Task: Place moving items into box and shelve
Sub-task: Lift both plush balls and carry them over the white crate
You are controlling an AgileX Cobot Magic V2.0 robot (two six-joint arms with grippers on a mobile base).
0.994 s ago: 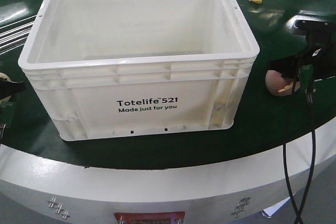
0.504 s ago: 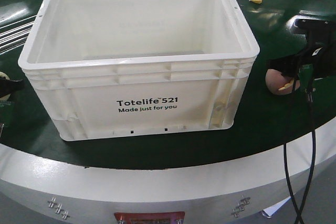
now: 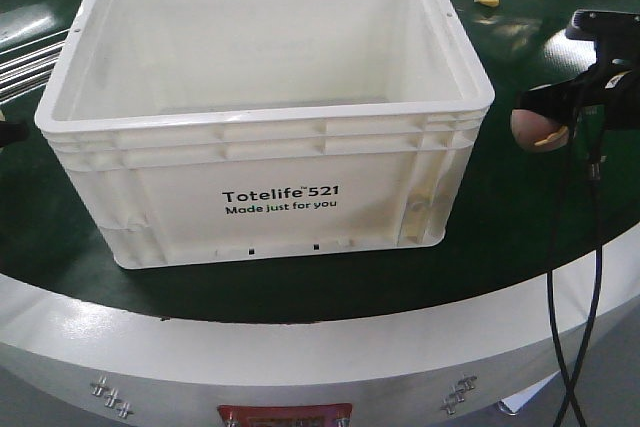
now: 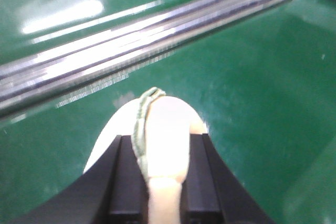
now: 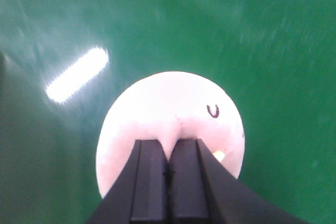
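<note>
Right hand (image 5: 168, 148) clamped on pink ball (image 5: 168, 103), right of box (image 3: 260, 130); left hand (image 4: 161, 145) clamped on cream ball (image 4: 168, 114) over counter (image 4: 252, 77). Step: carry to box. Next: clear rim, release inside.

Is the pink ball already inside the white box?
No, the pink ball is outside the box, pinched in the right gripper beside it.

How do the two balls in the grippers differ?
The cream ball has a greenish seam; the pink ball bears a small dark U mark. The left gripper pinches only a fold of the cream ball; the right gripper pinches only a fold of the pink ball. Both are clamped, outside the box.
</note>
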